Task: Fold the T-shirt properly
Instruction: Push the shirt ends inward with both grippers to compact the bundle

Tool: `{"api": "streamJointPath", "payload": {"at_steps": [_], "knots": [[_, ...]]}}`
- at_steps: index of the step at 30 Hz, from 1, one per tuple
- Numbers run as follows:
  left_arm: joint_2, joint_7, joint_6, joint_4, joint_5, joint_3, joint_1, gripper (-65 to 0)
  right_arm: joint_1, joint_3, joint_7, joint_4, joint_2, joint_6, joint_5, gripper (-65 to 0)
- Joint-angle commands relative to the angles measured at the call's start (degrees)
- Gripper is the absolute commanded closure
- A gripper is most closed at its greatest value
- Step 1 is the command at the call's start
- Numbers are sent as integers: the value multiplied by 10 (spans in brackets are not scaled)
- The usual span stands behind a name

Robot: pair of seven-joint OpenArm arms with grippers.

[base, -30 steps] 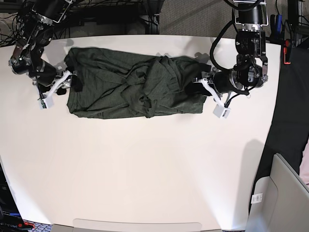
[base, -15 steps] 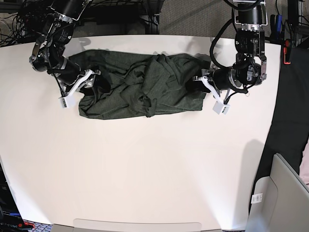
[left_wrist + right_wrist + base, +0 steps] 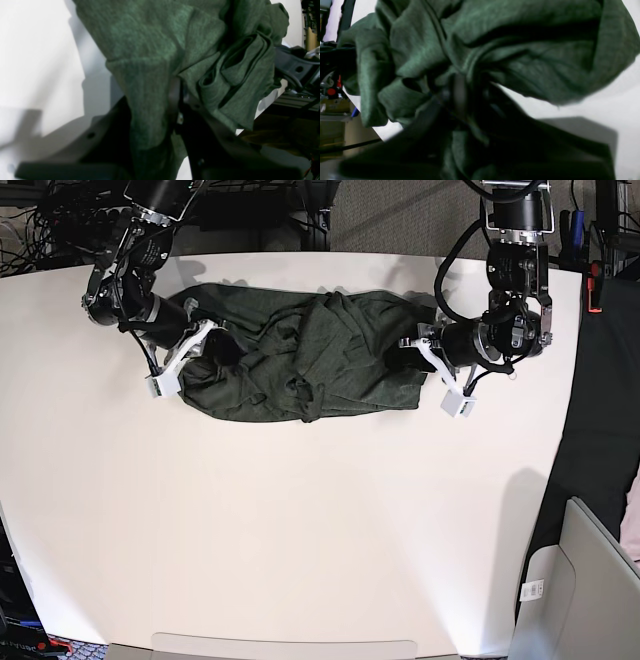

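Both your left fingers [image 3: 152, 100] and right fingers [image 3: 472, 97] grip the shirt [image 3: 345, 370]; dragging unevenly between them could deepen creases.

— Where could a hand get through?
— Along the front of the table [image 3: 300, 530], I'd say. From the shirt [image 3: 345, 365] to the near edge it's open, all the way across.
— And between the two arms?
— Only over the shirt; its folds lie bunched there. The left arm [image 3: 515, 290] blocks one end, the right arm [image 3: 140, 275] the other.
— Beyond the left arm?
— A strip of table, then the dark edge.
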Motion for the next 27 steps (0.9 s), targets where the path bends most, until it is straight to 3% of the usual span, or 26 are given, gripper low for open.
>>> {"api": "streamJointPath", "payload": {"at_steps": [1,10,13,17,27], "knots": [[-4,-2,-2,11,-13,-1,-9,-29,1,9,-31,2,11,-4,-17,0],[-1,-2,-2,11,-14,-1,-9,-29,2,41,-32,6,46,-4,134,-10],[13,-2,-2,11,-14,-1,-9,-29,3,39,-33,31,44,-4,155,-10],[32,-3,-2,7,-11,-1,-1,-29,23,17,-67,62,20,-4,156,-10],[45,-38,-2,-19,-11,-1,6,-29,54,-87,-67,76,-40,-4,156,-10]]}}
